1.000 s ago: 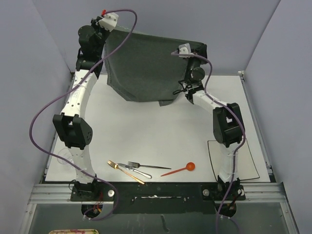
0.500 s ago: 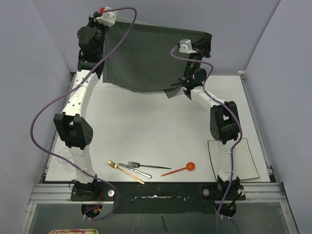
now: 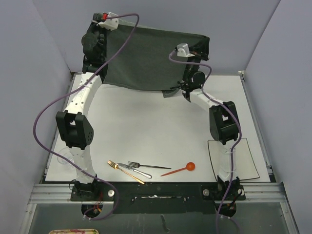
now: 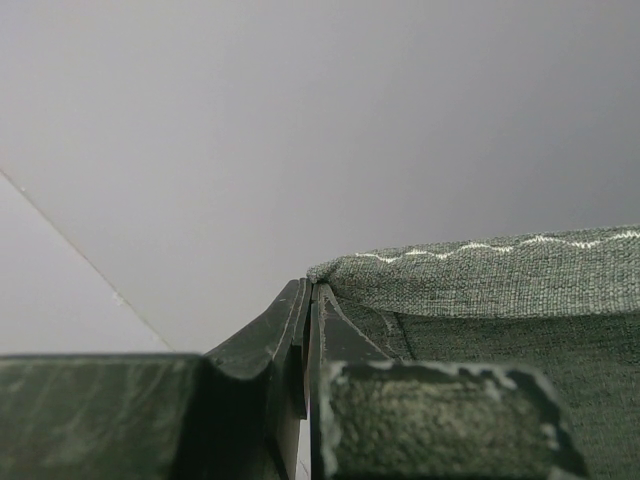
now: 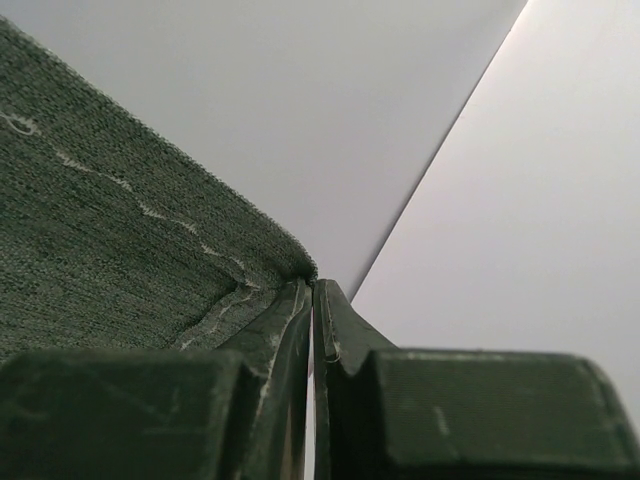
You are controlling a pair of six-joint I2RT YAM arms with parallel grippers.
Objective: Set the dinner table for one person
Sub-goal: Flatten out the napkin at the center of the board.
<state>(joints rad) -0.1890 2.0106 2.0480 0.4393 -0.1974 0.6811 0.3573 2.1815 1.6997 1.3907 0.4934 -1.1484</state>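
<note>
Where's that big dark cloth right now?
Overhead view: the cloth hangs at the far side of the table, top corners pinched in both arms' jaws.

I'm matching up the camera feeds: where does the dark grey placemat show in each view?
Top external: placemat hangs upper centre.
Left wrist: placemat lower right, corner in left pincer.
Right wrist: placemat fills left side, corner in right pincer.
Shared landmark: pale back wall.

I get soft, even light; faint shadows on the bench; wrist views blur near the lens.
</note>
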